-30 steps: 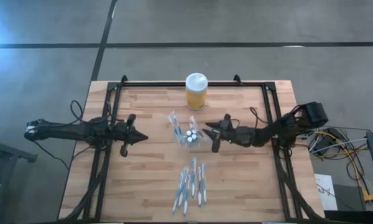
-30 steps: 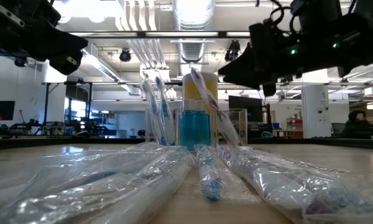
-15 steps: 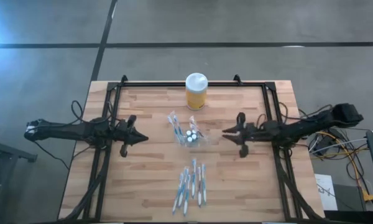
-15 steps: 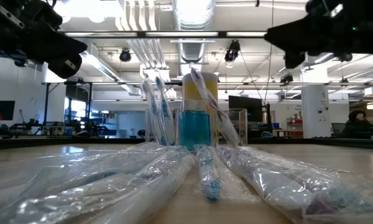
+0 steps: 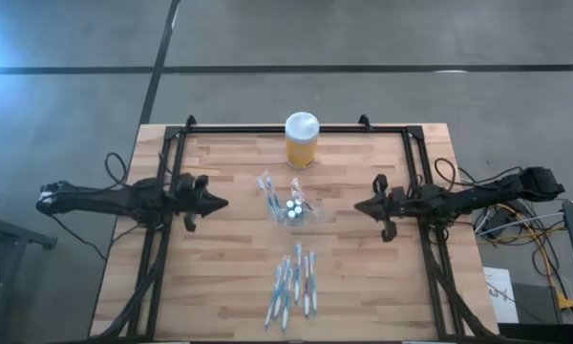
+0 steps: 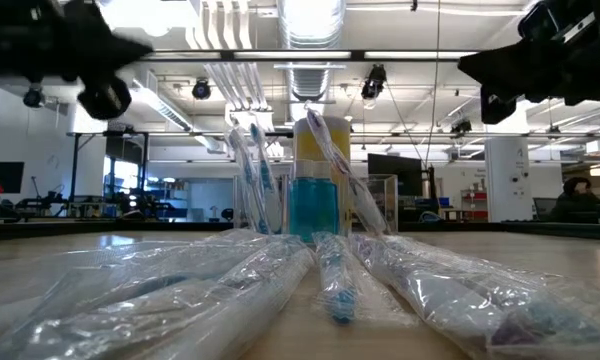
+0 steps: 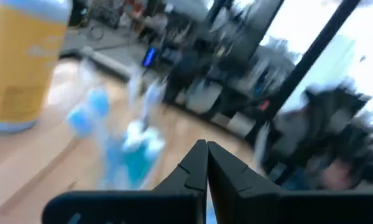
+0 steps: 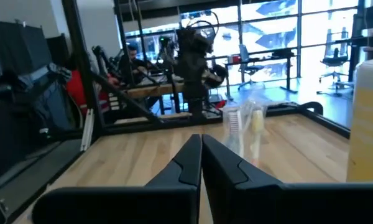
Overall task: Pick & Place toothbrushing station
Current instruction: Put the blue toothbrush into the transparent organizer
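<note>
The toothbrushing station (image 5: 291,208) is a small see-through holder with white-topped items and wrapped toothbrushes sticking up from it. It stands on its base at the table's middle, and it also shows in the low view (image 6: 310,205). My left gripper (image 5: 222,203) is shut and empty, to the station's left. My right gripper (image 5: 359,205) is shut and empty, to its right. Both are apart from it. The left wrist view shows the station as a blue blur (image 7: 127,149); the right wrist view shows it farther off (image 8: 241,121).
A yellow jar with a white lid (image 5: 302,140) stands at the table's far edge, behind the station. Several wrapped toothbrushes (image 5: 294,282) lie in a bunch near the front edge. Black frame rails (image 5: 172,162) run along the table's left, right and far sides.
My right gripper has drawn back from right beside the station toward the table's right edge, and its arm has straightened out. My left gripper has shifted a little and shows blurred now. The station has stayed where it was.
</note>
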Motion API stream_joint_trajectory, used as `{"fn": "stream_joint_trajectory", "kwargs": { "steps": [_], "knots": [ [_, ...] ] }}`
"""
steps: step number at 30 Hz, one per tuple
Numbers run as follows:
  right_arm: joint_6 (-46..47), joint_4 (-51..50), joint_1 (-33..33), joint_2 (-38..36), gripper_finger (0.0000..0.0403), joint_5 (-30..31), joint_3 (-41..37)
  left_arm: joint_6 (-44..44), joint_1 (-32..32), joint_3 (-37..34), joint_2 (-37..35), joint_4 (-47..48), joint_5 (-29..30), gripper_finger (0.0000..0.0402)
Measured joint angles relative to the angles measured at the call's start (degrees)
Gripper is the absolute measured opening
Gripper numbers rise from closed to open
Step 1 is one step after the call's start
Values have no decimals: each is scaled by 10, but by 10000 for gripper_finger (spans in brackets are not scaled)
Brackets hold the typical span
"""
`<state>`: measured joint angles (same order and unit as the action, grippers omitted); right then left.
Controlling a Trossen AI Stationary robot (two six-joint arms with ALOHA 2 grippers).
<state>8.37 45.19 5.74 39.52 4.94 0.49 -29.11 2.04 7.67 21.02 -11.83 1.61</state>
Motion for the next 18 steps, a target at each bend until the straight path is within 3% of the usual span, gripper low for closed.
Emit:
{"fn": "stream_joint_trajectory", "kwargs": {
  "steps": [3, 9, 14, 18],
  "knots": [
    [-3, -1, 0, 9, 8, 1, 0, -10, 36, 38, 33, -16, -2, 4],
    [-9, 0, 0, 15, 8, 1, 0, -5, 154, 164, 174, 31, 136, 2],
    [-19, 2, 0, 11, 8, 1, 0, -55, 237, 318, 339, 161, 204, 2],
    [-26, 2, 0, 10, 8, 1, 0, -143, 271, 432, 476, 307, 213, 5]
  ]
}}
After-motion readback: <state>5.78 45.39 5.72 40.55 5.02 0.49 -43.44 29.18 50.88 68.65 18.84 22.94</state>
